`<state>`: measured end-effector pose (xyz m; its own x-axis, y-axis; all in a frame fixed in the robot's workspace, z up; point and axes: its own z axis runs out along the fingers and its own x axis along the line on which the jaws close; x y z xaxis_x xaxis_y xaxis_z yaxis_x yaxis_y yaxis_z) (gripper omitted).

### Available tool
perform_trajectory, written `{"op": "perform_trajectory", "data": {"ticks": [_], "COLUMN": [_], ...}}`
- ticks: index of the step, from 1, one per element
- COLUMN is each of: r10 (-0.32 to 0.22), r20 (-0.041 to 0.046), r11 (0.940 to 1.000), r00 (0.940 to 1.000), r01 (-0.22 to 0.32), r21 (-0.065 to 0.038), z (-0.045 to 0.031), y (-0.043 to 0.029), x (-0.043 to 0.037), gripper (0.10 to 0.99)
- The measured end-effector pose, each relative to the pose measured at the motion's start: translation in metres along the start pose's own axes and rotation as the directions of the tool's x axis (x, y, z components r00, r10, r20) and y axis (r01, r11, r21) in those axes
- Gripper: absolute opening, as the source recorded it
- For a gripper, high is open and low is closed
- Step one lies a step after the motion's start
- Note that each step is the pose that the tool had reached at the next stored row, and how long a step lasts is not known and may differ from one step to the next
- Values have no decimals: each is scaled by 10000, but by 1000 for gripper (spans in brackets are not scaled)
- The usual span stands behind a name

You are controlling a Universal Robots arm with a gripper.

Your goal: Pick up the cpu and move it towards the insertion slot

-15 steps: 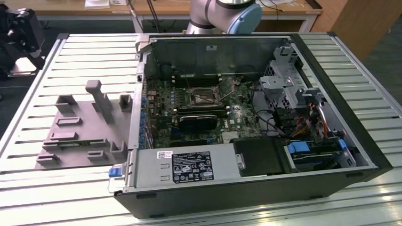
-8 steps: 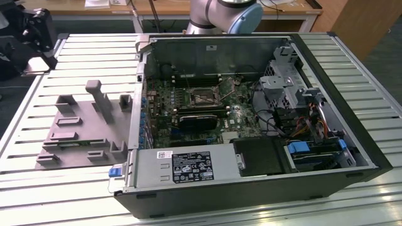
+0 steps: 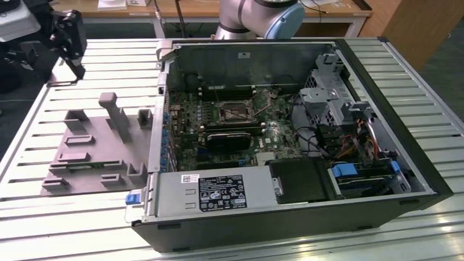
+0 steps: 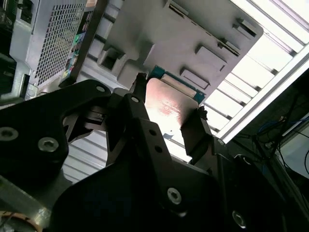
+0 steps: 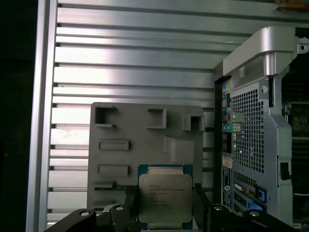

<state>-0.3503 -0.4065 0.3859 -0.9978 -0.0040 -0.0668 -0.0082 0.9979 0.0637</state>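
Computer case (image 3: 290,228), grey fixture (image 3: 93,163), perhaps plastic

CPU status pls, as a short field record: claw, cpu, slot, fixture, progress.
claw: shut on the cpu, one finger on each of two opposite edges
cpu: held flat, metal top facing the first wrist camera, raised above the grey fixture
grey fixture: on the slatted table, beside the computer case on the exterior view's left
insertion slot: on the board inside the open case, dark centre exposed
progress: cpu is picked up; it is outside the case, not yet at the slot
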Motion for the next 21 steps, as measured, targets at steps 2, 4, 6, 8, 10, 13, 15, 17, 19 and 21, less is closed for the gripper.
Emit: {"op": "perform_trajectory", "data": {"ticks": [2, 4, 6, 8, 10, 13, 15, 17, 19, 21], "r10": [0, 0, 0, 0, 0, 0, 0, 1, 1, 1], "r20": [0, -1, 0, -1, -1, -4, -6, -10, -13, -19], "r11": [10000, 10000, 10000, 10000, 10000, 10000, 10000, 10000, 10000, 10000], "r00": [10000, 10000, 10000, 10000, 10000, 10000, 10000, 10000, 10000, 10000], "r01": [0, 0, 0, 0, 0, 0, 0, -1, -1, -1], "r21": [1, 0, 0, 0, -1, 0, 0, 1, 0, 0], "z": [5, 10, 17, 22, 29, 38, 44, 49, 55, 61], "y": [-1, -1, -2, -3, -3, -5, -5, -6, -7, -7], "x": [-78, -161, -250, -344, -433, -570, -660, -749, -836, -920], "gripper": [537, 537, 537, 537, 537, 537, 537, 537, 537, 537]}}
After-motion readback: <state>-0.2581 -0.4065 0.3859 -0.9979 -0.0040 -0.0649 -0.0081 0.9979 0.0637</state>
